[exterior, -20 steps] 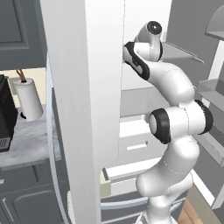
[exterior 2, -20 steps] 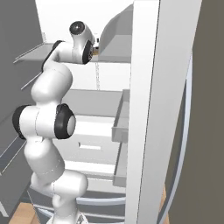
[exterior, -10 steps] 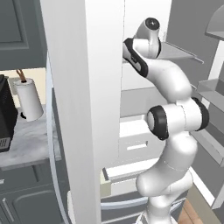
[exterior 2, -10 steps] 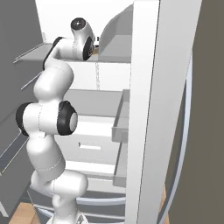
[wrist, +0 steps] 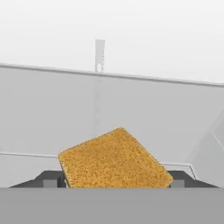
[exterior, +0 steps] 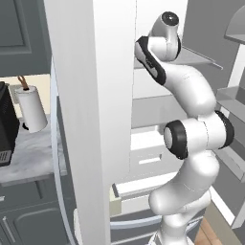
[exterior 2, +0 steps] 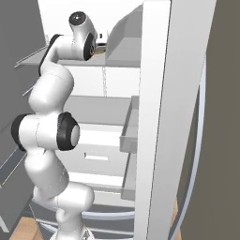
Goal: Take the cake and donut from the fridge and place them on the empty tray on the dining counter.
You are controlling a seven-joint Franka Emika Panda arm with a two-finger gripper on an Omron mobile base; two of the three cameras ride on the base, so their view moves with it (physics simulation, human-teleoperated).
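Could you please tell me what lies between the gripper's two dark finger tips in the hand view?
The small tan-brown squarish cake piece lies between the finger tips, above the white fridge's grey shelf.

Golden-tan speckled cake (wrist: 114, 160) (white fridge (wrist: 131, 35) interior).

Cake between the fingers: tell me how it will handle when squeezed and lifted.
The cake looks porous and crumbly, so it will probably dent or shed crumbs under a hard squeeze. It is small, likely light. Its flat faces suggest it won't roll, though it sits skewed between the fingers.
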